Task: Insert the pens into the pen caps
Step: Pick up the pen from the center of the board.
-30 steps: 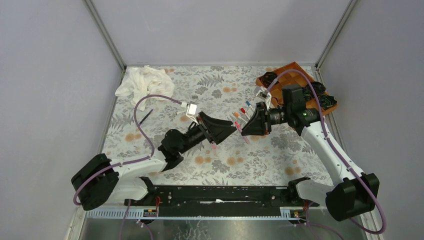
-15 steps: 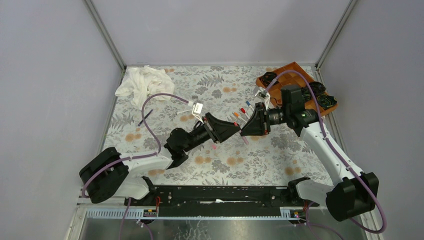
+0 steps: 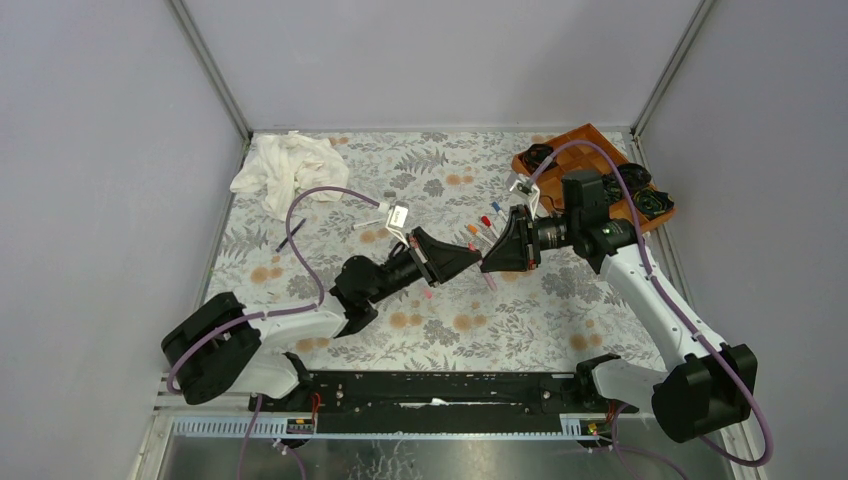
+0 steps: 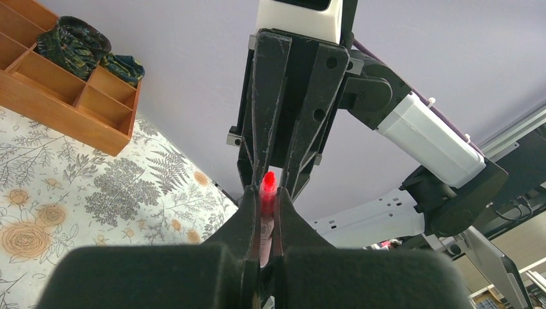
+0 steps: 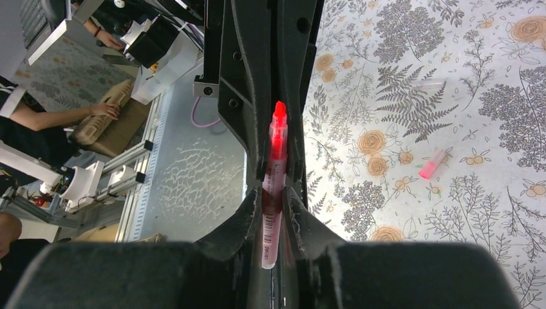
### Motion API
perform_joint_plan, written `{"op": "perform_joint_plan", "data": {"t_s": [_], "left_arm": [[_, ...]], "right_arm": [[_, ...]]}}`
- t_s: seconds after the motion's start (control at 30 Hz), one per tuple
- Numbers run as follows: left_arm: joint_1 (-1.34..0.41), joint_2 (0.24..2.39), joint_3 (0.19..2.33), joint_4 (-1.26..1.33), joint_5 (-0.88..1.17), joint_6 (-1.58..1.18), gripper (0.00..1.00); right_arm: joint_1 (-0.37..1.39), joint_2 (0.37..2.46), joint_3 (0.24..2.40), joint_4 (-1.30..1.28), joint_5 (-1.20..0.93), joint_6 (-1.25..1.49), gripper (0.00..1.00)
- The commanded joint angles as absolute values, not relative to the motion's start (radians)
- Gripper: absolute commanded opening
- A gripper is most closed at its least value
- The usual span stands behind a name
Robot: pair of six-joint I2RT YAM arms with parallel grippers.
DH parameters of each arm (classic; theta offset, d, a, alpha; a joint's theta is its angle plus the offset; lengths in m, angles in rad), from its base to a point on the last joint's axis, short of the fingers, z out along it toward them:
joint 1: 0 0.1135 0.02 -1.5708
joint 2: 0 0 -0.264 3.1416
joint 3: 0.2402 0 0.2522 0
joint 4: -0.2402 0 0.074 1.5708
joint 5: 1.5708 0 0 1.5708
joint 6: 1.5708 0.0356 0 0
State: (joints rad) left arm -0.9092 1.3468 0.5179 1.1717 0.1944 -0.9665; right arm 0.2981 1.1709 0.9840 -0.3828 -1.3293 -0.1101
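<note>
Above the middle of the table my two grippers meet tip to tip. A pen (image 5: 272,193) with a pale barcoded barrel and a red end runs from one gripper into the other. My right gripper (image 5: 275,193) is shut on its barrel, and my left gripper (image 4: 265,193) is shut on the same pen (image 4: 265,222). In the top view the left gripper (image 3: 470,257) and the right gripper (image 3: 486,262) touch noses and hide only part of the pen. White pens with red, orange and blue ends lie just behind them. A pink cap (image 5: 431,164) lies on the cloth and a dark pen (image 3: 291,234) lies far left.
A wooden compartment tray (image 3: 590,150) with black rosette-shaped objects (image 3: 655,203) stands at the back right, and the tray (image 4: 64,109) also shows in the left wrist view. A crumpled white cloth (image 3: 285,165) lies at the back left. A pink pen (image 3: 490,280) is held between the grippers.
My left gripper has moved right up to the right gripper and shut its jaws on the pen that the right gripper holds. The right arm has hardly moved.
</note>
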Motion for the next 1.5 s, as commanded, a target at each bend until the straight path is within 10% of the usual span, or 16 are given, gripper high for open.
{"op": "perform_joint_plan", "data": {"t_s": [0.0,0.6,1.1,1.47], "left_arm": [[-0.918,1.313,0.523,1.231,0.167,-0.969,0.00],[-0.927,1.246,0.523,1.167,0.110,-0.877,0.00],[-0.980,1.346,0.570,1.249,0.053,-0.879,0.00],[-0.986,1.404,0.583,1.335,0.005,-0.894,0.00]], "right_arm": [[0.319,1.152,0.977,-0.346,-1.362,-0.116,0.22],[0.319,1.133,0.959,-0.330,-1.422,-0.097,0.74],[0.350,1.133,0.875,-0.121,-1.400,0.103,0.71],[0.381,1.144,0.848,-0.071,-1.388,0.144,0.43]]}}
